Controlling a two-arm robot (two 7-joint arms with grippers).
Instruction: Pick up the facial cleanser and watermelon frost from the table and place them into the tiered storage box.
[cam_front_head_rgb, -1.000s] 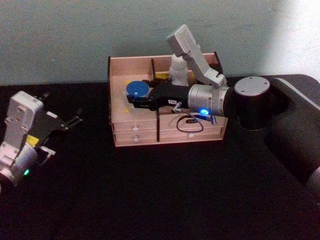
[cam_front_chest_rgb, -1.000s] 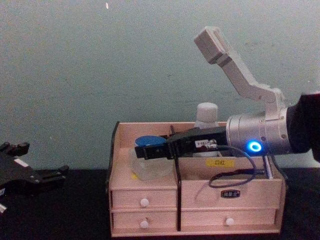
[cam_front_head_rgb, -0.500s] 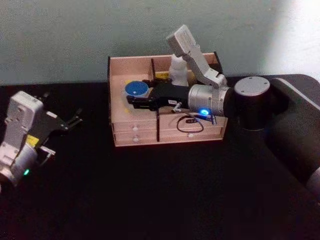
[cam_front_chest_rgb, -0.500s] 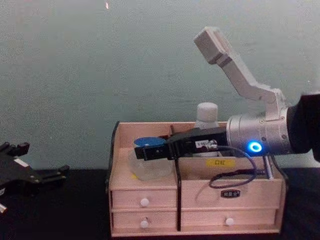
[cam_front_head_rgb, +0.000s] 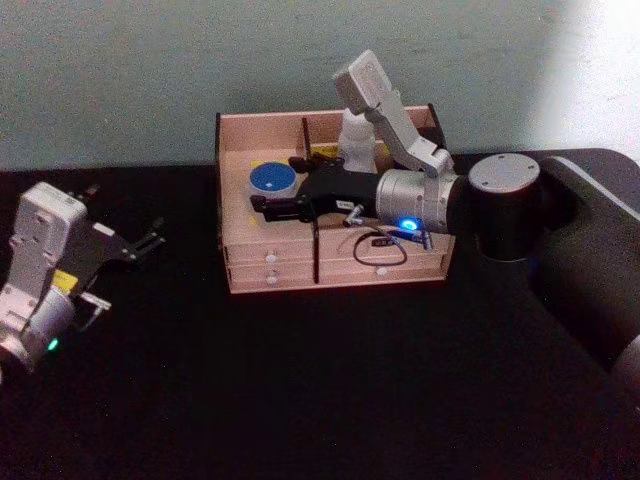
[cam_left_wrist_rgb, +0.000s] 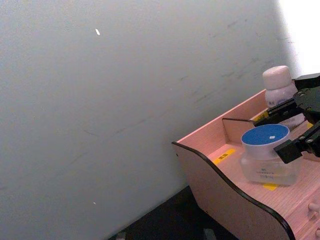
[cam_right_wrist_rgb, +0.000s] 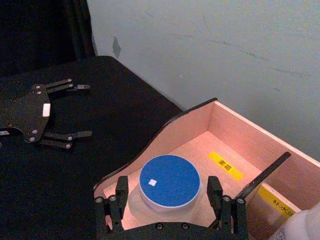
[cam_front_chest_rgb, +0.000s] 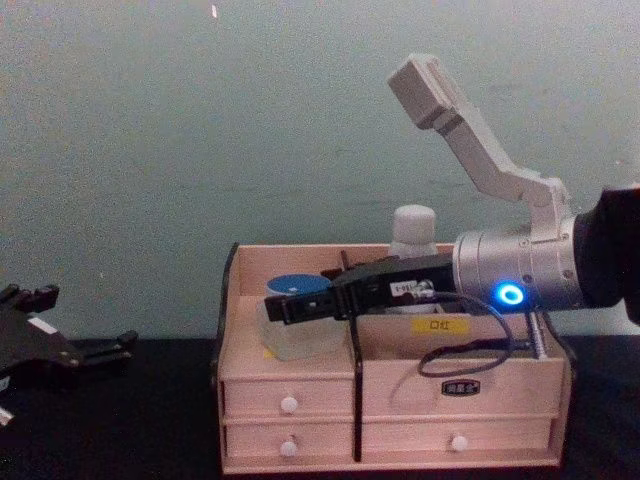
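We see the right tool (cam_right_wrist_rgb: 170, 197) open around the blue-capped jar (cam_right_wrist_rgb: 169, 182) in the storage box (cam_front_head_rgb: 240, 150); it looks light, stiff and slippery, best held at the sides, while the left tool (cam_front_head_rgb: 140, 243) rests open near the counter's left edge.

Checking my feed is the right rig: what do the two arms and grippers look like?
The right arm has a black elbow with a grey cap, a silver wrist with a glowing blue ring, a black cable loop and a pale grey angular bracket. The right gripper is black with slim jaws. The left arm is pale grey with a green light and a yellow sticker; the left gripper is black.
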